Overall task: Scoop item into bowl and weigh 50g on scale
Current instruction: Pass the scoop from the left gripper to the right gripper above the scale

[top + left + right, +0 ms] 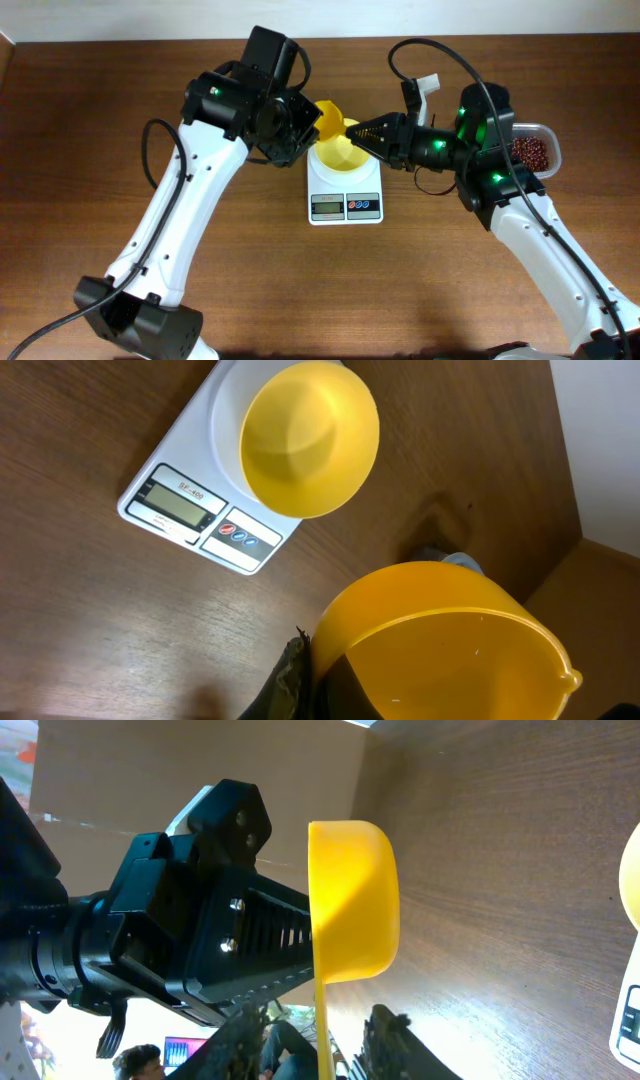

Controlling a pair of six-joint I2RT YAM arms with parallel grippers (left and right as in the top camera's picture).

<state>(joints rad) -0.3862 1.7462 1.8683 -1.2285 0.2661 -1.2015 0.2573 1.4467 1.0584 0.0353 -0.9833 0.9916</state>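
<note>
The pale yellow bowl point(340, 158) stands empty on the white scale point(345, 207); both also show in the left wrist view, the bowl point(310, 440) on the scale point(185, 505). My left gripper point(300, 125) is shut on the wall of a yellow scoop point(330, 118), held just behind the scale. The scoop's cup point(450, 650) looks empty. My right gripper point(362, 130) is open, its fingers point(320, 1020) either side of the scoop's handle point(322, 1040) without touching it. The red-brown beans point(528, 152) lie in a clear tub at the far right.
The clear plastic tub point(548, 135) sits behind my right arm near the table's right edge. The left arm's black wrist point(200, 920) fills the left of the right wrist view. The wooden table point(100, 150) extends to the left and the front.
</note>
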